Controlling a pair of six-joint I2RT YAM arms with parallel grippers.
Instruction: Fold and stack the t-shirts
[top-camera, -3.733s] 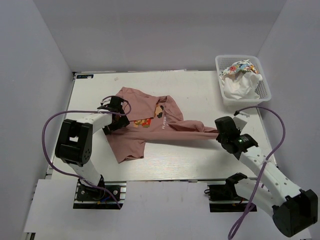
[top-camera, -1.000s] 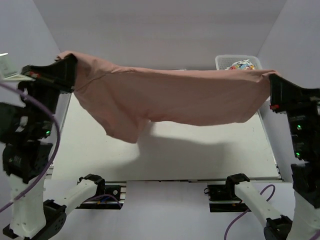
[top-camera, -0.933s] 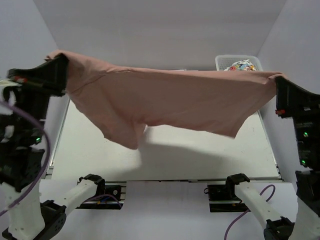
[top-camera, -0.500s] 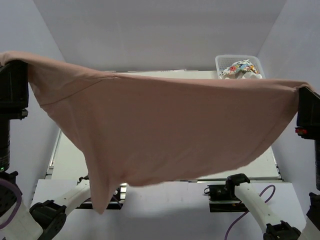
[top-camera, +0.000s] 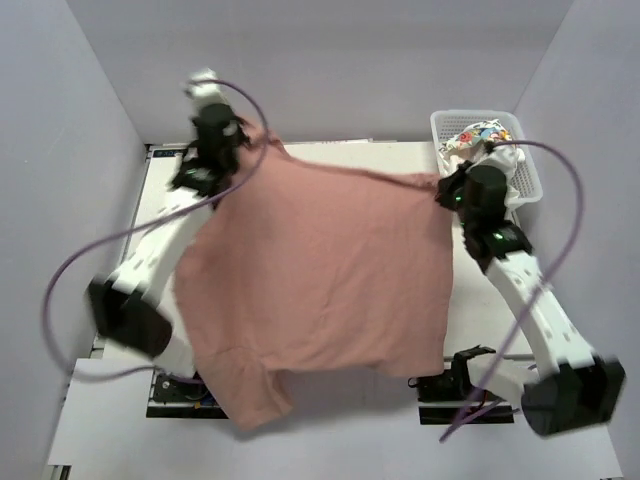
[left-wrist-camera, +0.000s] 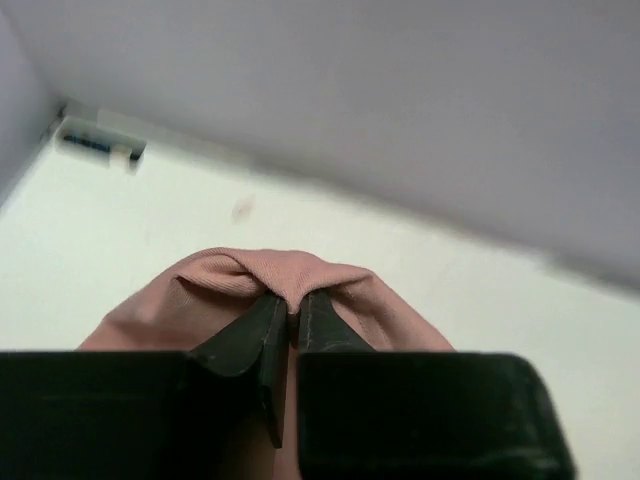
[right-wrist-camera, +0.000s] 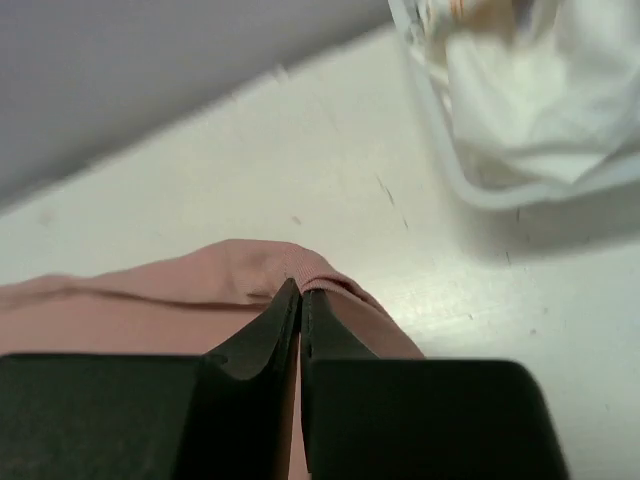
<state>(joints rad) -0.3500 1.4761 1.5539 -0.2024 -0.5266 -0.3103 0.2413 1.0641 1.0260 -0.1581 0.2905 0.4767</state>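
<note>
Left end effector (top-camera: 232, 140) and right end effector (top-camera: 447, 190) are both closed, and each one pinches a part of the pink t-shirt (top-camera: 320, 270).

Under them lies the white counter (top-camera: 380, 158), the biggest thing here. It reaches from the wall beyond both end effectors back to the arm bases.

The pink t-shirt comes next in size. Its far edge runs stretched from the left end effector across to the right one. From this edge the cloth spreads toward the arm bases and hides most of the counter between the two end effectors and behind them. One sleeve end goes past the near edge of the counter, on the left arm's side. I cannot tell how much of the cloth rests on the counter and how much hangs in the air.

In the left wrist view the black fingers (left-wrist-camera: 250, 335) stand almost together, with a fold of pink cloth bulging just beyond their tips. The right wrist view shows the same grip.

Near the right end effector, beyond it and to its right, stands the white plastic basket (top-camera: 437, 130). Inside it lie a crumpled plain white t-shirt (right-wrist-camera: 520, 90) and a printed white t-shirt (top-camera: 480, 132).
</note>
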